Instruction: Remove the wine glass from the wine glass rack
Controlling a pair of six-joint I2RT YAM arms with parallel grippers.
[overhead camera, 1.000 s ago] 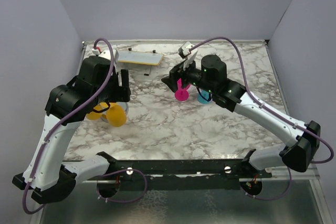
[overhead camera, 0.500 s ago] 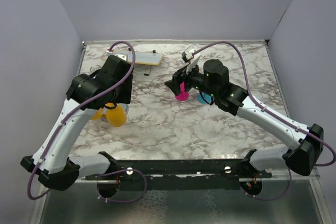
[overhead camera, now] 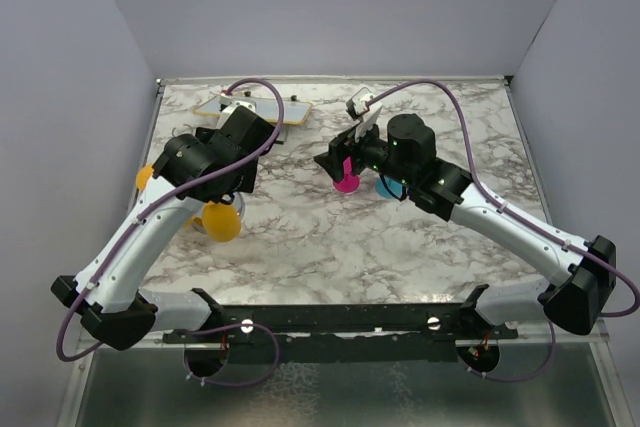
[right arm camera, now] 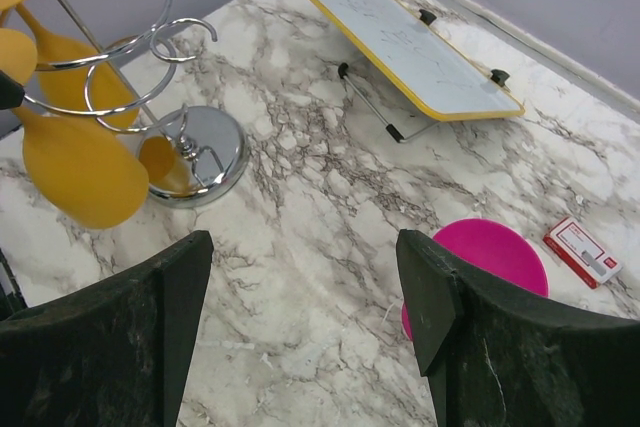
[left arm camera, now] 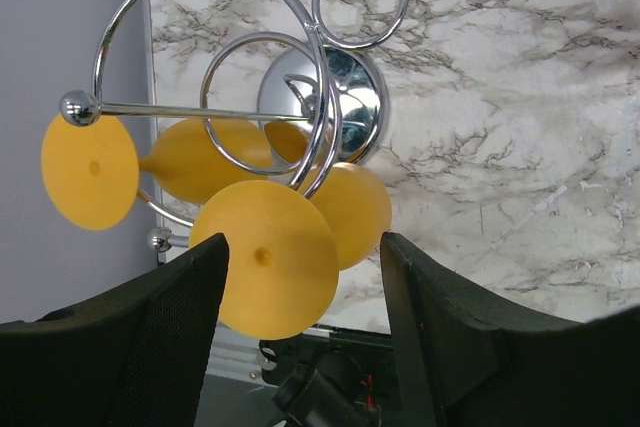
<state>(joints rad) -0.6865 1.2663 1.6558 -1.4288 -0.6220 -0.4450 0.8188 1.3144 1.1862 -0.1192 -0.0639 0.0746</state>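
The chrome wine glass rack has a round mirror base and curved wire arms. Two yellow wine glasses hang on it. The nearer wine glass shows its round foot between my left fingertips, with its bowl behind. The other yellow glass hangs to the left. My left gripper is open and holds nothing. In the top view it hovers over the rack, which is mostly hidden, with a yellow glass below it. My right gripper is open and empty above the marble, beside a pink glass.
A yellow-framed white board stands on a wire prop at the back. A small red and white card lies near the pink glass. A blue glass sits under my right arm. The left wall is close behind the rack.
My left arm has swung farther back and over the rack, and a yellow glass foot now shows to its left. The right arm shifted slightly, then held still.
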